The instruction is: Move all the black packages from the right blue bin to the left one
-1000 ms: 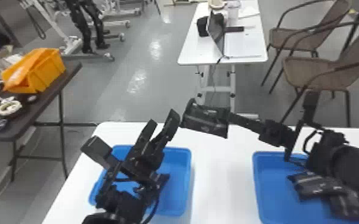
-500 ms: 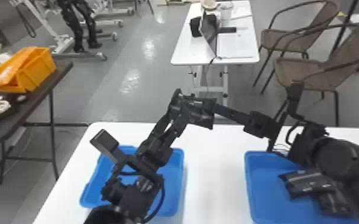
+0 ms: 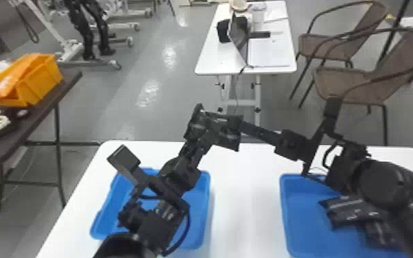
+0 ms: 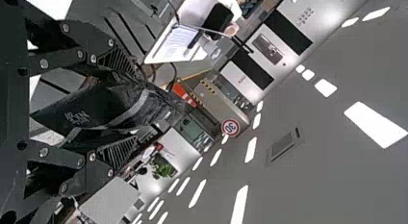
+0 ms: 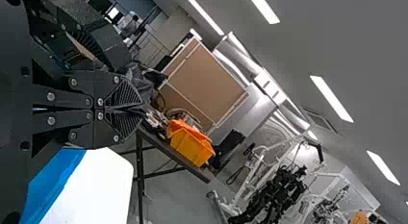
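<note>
My left gripper (image 3: 206, 127) and right gripper (image 3: 244, 127) meet above the gap between the bins, around one black package (image 3: 230, 134). In the left wrist view my left gripper (image 4: 126, 106) is open, with the package (image 4: 91, 111) lying between its spread fingers. My right gripper (image 5: 142, 110) has its fingers closed on the package's edge (image 5: 139, 82) in the right wrist view. Several black packages (image 3: 348, 210) lie in the right blue bin (image 3: 285, 214), partly hidden by the right arm. The left arm covers much of the left blue bin (image 3: 206, 209).
Both bins stand on a white table (image 3: 247, 206). Beyond its far edge are a smaller white table (image 3: 212, 63) with a laptop, and brown chairs (image 3: 346, 82). A dark side table (image 3: 68, 80) at the far left bears an orange bin (image 3: 41, 85).
The left gripper has moved right and forward until its fingers came around the package. The right gripper stays closed on the package, nearly in place. The head view has shifted slightly.
</note>
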You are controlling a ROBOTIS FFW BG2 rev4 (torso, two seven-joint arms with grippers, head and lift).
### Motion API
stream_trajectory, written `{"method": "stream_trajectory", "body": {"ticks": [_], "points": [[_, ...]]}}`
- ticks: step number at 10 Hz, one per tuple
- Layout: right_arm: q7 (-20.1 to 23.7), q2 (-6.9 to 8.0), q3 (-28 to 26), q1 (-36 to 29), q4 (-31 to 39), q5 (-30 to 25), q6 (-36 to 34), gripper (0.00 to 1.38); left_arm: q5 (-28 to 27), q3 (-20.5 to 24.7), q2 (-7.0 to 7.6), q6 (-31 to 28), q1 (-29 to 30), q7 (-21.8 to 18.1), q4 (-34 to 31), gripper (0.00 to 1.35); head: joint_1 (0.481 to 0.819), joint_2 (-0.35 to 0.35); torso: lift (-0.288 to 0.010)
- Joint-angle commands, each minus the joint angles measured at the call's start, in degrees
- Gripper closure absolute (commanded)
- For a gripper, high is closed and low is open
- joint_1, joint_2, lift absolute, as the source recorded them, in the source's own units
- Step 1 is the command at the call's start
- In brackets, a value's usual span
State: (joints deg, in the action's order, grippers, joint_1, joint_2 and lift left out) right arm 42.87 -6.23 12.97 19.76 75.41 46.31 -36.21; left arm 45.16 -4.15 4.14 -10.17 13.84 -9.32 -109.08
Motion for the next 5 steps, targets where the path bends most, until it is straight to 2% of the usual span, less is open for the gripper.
{"method": "stream_trajectory", "body": {"ticks": [1, 3, 4, 5], "points": [[0.02, -0.01, 0.04, -0.25, -0.09, 0.01, 0.00, 1.18, 0.19, -0.25, -0.01, 0.32, 0.40, 1.32, -0.26, 1.21, 0.695, 0.170, -0.042], [0.02, -0.10, 0.13, -0.25, -0.18, 0.01, 0.00, 1.18, -0.60, -1.12, -0.19, 5.60, 1.54, 3.17, -0.26, 1.21, 0.695, 0.177, -0.042], [0.02, -0.19, 0.22, -0.34, -0.09, -0.34, 0.00, 0.96, -1.04, -0.77, -0.19, 6.12, 1.81, 3.26, -0.26, 1.21, 0.695, 0.181, -0.042], [0.02, -0.45, 0.22, -0.78, 0.35, -0.96, 0.09, 0.45, -3.50, -0.25, -0.19, 7.53, 2.07, 3.70, -0.35, 1.21, 0.695, 0.187, -0.042]]}}
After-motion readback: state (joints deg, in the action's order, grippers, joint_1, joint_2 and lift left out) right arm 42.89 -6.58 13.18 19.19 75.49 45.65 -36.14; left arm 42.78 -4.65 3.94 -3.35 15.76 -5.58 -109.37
